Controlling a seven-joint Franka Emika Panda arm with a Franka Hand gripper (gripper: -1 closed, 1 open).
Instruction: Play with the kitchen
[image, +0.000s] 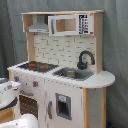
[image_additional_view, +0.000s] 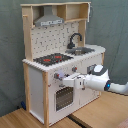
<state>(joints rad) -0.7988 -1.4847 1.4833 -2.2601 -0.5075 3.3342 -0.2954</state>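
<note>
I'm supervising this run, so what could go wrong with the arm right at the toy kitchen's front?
The white gripper is at the knob panel of the white and light-wood toy play kitchen. Pushing further could shove or tip the cabinet. It could also slip down onto the oven door below.

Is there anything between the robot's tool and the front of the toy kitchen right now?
Nothing visible. In the second exterior view the tool sits right at the kitchen front, by the knobs above the oven door, with no object between.
</note>
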